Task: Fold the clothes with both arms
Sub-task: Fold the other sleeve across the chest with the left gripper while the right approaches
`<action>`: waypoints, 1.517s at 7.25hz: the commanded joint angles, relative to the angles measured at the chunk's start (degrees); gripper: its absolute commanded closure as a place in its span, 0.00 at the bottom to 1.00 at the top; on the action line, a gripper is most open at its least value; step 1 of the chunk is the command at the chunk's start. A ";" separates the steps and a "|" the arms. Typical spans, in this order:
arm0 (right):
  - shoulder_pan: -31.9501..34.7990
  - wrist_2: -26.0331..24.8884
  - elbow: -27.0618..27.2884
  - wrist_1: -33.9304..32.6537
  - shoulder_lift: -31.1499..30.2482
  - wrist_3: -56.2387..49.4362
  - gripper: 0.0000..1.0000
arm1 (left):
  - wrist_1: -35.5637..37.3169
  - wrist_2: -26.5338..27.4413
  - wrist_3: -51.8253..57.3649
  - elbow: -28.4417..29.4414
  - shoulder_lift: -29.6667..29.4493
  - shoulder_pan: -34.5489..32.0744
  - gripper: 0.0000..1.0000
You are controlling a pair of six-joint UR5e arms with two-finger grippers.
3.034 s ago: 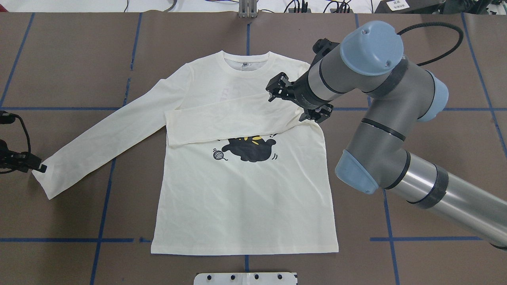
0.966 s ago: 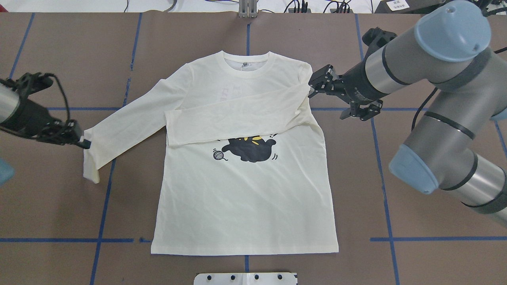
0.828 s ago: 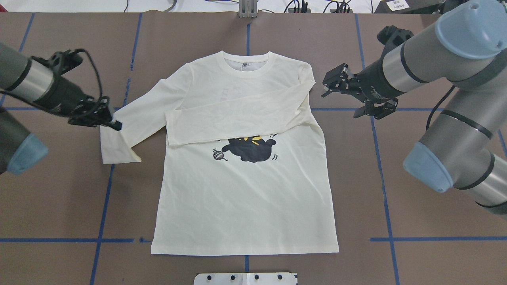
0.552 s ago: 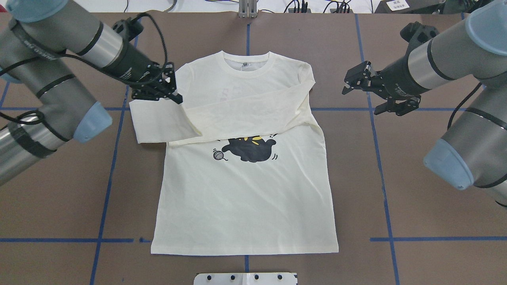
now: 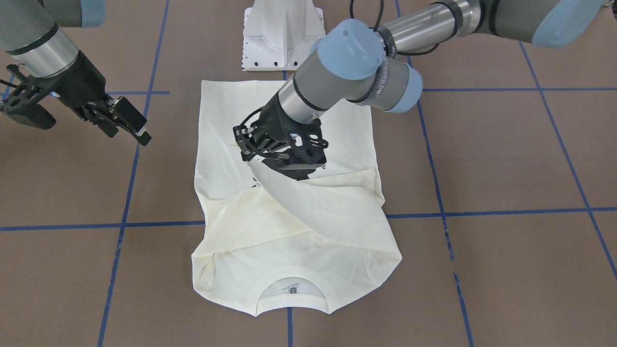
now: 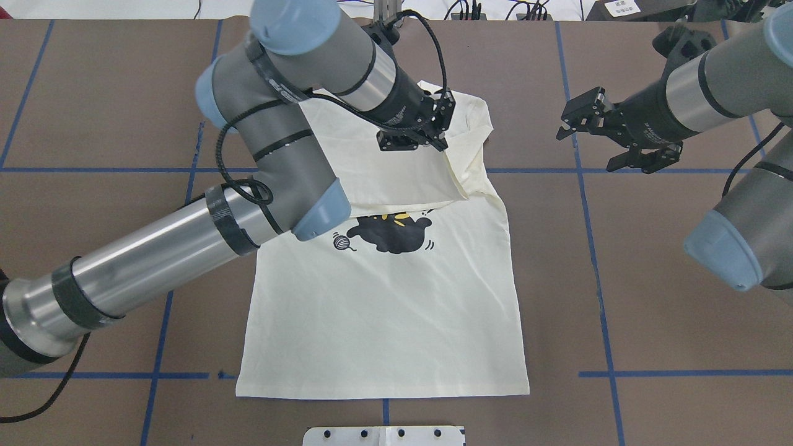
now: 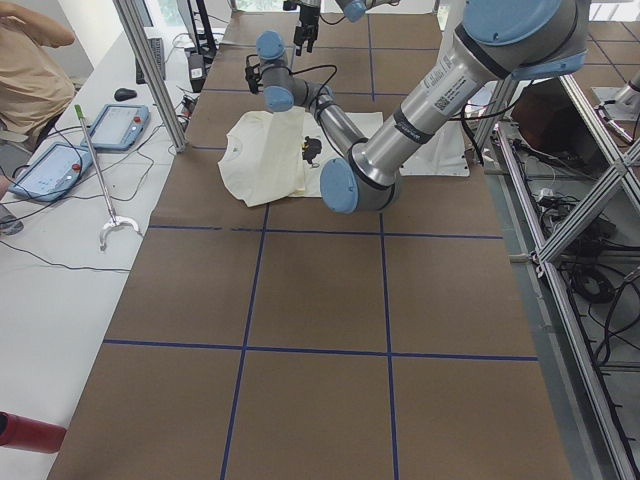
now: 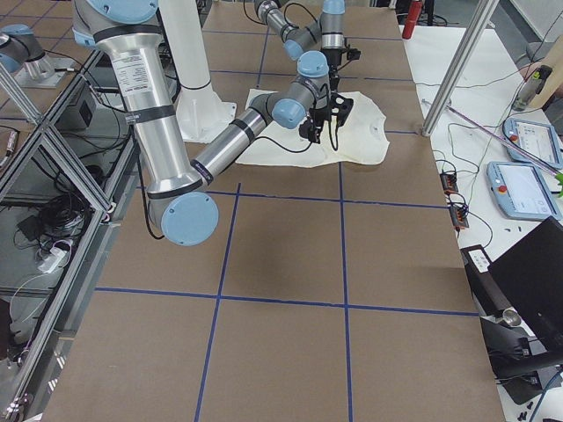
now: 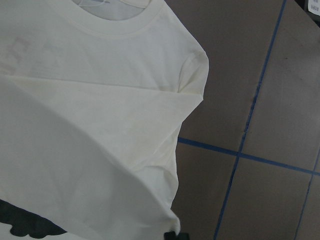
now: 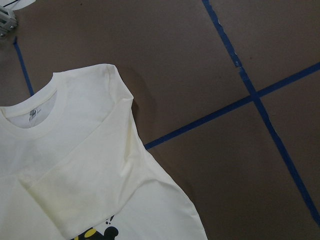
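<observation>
The cream-white shirt (image 6: 384, 310) lies flat with its black cat print (image 6: 390, 233) up and the collar at the far end. One sleeve lies folded across the chest. My left gripper (image 6: 437, 144) is shut on the other sleeve's cuff and holds it a little above the chest, near the shirt's right shoulder; the sleeve drapes from it. In the front view the left gripper (image 5: 254, 160) hides most of the print. The left wrist view shows the held sleeve (image 9: 75, 165) over the chest. My right gripper (image 6: 585, 148) is open and empty, right of the shirt.
The white pedestal base (image 5: 282, 33) stands at the near edge, just behind the shirt's hem. Blue tape lines (image 6: 595, 260) cross the brown table top. A side table with tablets (image 7: 55, 165) and a frame post (image 8: 449, 70) lie beyond the far edge.
My left gripper has carried the sleeve cuff from the far left up and across the chest to the right. My right gripper has drawn back to the right, off the shirt.
</observation>
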 commanded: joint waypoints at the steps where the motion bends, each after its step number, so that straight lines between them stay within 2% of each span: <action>1: 0.10 -0.06 0.16 0.00 -0.14 -0.08 0.00 | -8.03 9.09 0.13 8.32 -3.28 5.59 1.00; 3: 0.10 -0.06 -0.10 0.00 -0.14 -0.08 0.00 | -8.41 9.56 0.21 9.94 -3.56 6.31 1.00; 4: -0.08 -0.06 -0.10 0.00 -0.05 0.00 0.00 | -8.41 11.91 0.21 10.04 -3.74 7.01 0.96; 5: -0.16 -0.06 -0.10 0.00 -0.05 -0.08 0.00 | -8.41 12.37 0.13 9.69 -3.74 7.11 0.51; 6: -0.34 -0.24 -0.19 0.00 0.47 0.00 0.00 | -7.98 12.29 -0.05 8.38 -3.39 7.02 0.38; 7: -2.60 -1.20 -0.19 0.00 1.00 0.96 0.00 | -6.32 12.29 -0.14 1.84 0.53 6.84 0.35; 8: -5.32 -4.08 0.07 0.00 1.35 2.10 0.00 | -1.17 11.94 0.47 -9.27 7.96 6.84 0.36; 9: -12.22 -10.28 0.42 0.00 1.27 7.94 0.00 | 1.49 11.94 2.04 -18.17 14.65 6.41 0.36; 10: -20.47 -19.22 3.12 -0.61 0.48 12.61 0.00 | 5.61 11.94 4.50 -23.74 18.63 6.06 0.37; 11: -27.08 -22.09 6.02 -5.40 -0.05 17.62 0.00 | 9.48 11.94 8.52 -28.15 21.28 5.18 0.37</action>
